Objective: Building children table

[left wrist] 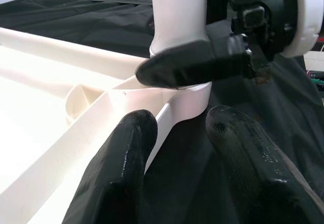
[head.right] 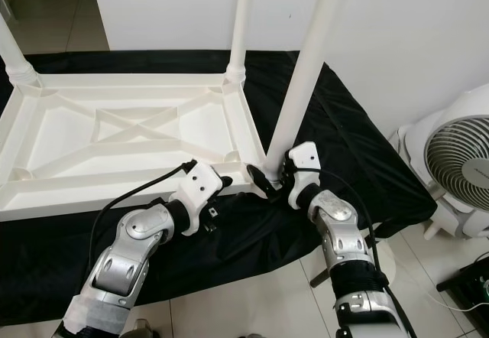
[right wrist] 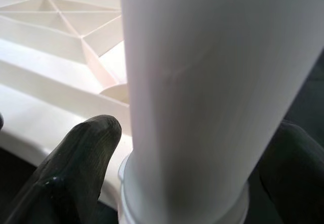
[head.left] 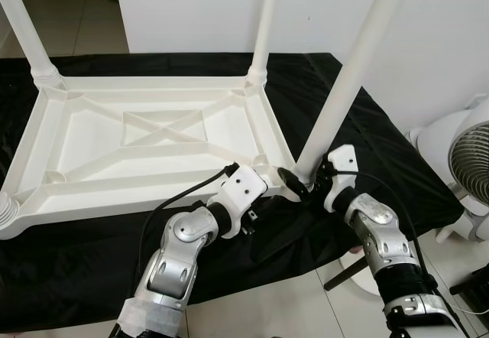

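— Right gripper (head.left: 299,179) first: we have its two black fingers (right wrist: 81,158) open around the base of the near table leg (head.left: 344,86), one on each side, right where it enters the corner socket (left wrist: 195,95) of the upturned tabletop (head.left: 153,135).

— And our left gripper (left wrist: 177,148)?

— Just beside that same corner, fingers spread with nothing between them, pointed at the tabletop's rim below the socket. We judge it is there to brace the top while the right one works the leg.

— So the step in hand is seating this leg?

— We think so. The leg leans a little away from us instead of standing square like the others, so we should straighten it before pushing or twisting, or it may bind in the socket. We should grip low, near the collar, where we have the most control, and press the left gripper against the rim so the top does not slide on the black cloth (head.left: 367,135).

— What lies beyond?

— Past our grippers the ribbed underside of the tabletop runs off, with the far right leg (head.left: 263,28) and the far left leg (head.left: 27,32) already upright in their corners. Off to the right gripper's outer side stands a white fan (head.right: 458,158), well apart from the work.
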Robot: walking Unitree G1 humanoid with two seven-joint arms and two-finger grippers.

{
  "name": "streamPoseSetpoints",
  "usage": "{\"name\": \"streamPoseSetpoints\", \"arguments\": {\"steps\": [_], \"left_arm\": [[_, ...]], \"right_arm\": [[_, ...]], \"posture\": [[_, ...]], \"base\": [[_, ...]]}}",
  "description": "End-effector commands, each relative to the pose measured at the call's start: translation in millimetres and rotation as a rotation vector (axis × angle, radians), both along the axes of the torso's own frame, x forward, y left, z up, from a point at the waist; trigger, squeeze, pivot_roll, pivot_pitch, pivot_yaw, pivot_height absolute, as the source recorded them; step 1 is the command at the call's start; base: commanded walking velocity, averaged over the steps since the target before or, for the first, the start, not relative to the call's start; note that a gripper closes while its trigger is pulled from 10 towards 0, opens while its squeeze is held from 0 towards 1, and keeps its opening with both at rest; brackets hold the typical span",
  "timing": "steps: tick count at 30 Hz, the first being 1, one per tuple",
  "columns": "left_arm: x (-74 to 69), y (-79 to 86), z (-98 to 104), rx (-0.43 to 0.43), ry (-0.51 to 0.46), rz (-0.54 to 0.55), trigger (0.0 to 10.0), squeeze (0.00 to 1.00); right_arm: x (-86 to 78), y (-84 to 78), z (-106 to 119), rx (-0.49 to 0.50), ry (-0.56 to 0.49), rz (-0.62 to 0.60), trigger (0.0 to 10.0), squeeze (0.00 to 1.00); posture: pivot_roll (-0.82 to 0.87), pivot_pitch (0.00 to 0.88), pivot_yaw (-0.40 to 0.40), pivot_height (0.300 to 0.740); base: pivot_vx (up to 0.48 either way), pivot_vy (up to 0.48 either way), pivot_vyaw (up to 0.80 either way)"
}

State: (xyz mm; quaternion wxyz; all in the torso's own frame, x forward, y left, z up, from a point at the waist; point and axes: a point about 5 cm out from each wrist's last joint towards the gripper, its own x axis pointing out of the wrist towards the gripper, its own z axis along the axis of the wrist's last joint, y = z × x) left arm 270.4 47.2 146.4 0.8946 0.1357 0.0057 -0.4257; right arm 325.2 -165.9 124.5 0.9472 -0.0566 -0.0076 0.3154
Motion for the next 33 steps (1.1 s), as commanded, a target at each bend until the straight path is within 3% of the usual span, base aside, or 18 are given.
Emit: {"name": "streamPoseSetpoints", "arguments": {"steps": [1,4,5,8,9,22,23,24,25,27,29,33], "left_arm": [[3.1,1.3,2,-0.025,-0.017,0.093,10.0,0.0],[3.2,0.7,2,-0.025,-0.017,0.091,10.0,0.0],[3.4,-0.4,3,-0.026,-0.018,0.085,10.0,0.0],[3.5,-0.7,3,-0.026,-0.018,0.084,10.0,0.0],[3.9,-0.9,4,-0.025,-0.019,0.083,10.0,0.0],[3.4,-0.2,4,-0.027,-0.019,0.091,10.0,0.0],[3.1,-0.6,4,-0.028,-0.018,0.091,10.0,0.0],[3.1,-0.6,4,-0.028,-0.018,0.091,10.0,0.0],[2.5,-0.6,4,-0.03,-0.018,0.09,10.0,0.0],[2.2,-0.4,3,-0.03,-0.017,0.091,10.0,0.0],[2.5,1.1,2,-0.026,-0.016,0.1,10.0,0.0],[2.9,1.6,2,-0.024,-0.018,0.106,10.0,0.0]], "right_arm": [[1.8,0.4,-1,-0.018,0.0,0.03,10.0,0.0],[3.4,3.1,-4,-0.034,0.001,0.05,10.0,0.0],[7.6,6.4,-5,-0.058,-0.011,0.068,8.6,0.0],[9.0,7.0,-5,-0.059,-0.015,0.073,8.6,0.0],[10.4,9.3,-4,-0.059,-0.022,0.081,0.0,0.0],[4.0,10.7,-17,-0.062,-0.009,0.109,0.0,0.0],[2.3,11.0,-19,-0.047,-0.002,0.098,4.5,0.0],[2.3,11.0,-19,-0.047,-0.002,0.098,4.5,0.0],[0.8,11.8,-20,-0.012,0.007,0.075,10.0,0.0],[-0.3,12.8,-20,0.022,0.009,0.049,10.0,0.0],[-1.9,15.4,-19,0.093,-0.008,-0.069,10.0,0.0],[-2.5,16.3,-19,0.105,-0.012,-0.125,10.0,0.0]], "posture": [[0.08,0.052,-0.089,0.74],[0.08,0.051,-0.082,0.74],[0.08,0.051,-0.081,0.74],[0.08,0.051,-0.081,0.74],[0.08,0.047,-0.079,0.74],[0.09,0.051,-0.09,0.74],[0.09,0.051,-0.091,0.74],[0.09,0.051,-0.091,0.74],[0.09,0.053,-0.095,0.74],[0.09,0.054,-0.097,0.74],[0.08,0.056,-0.093,0.74],[0.08,0.057,-0.091,0.74]], "base": [[0.0,0.0,0.0],[0.0,0.0,0.0],[0.0,0.0,0.0],[0.0,0.0,0.0],[0.0,0.0,0.0],[0.0,0.0,0.0],[0.0,0.0,0.0],[0.0,0.0,0.0],[0.0,0.0,0.0],[0.0,0.0,0.0],[0.0,0.0,0.0],[0.0,0.0,0.0]]}}
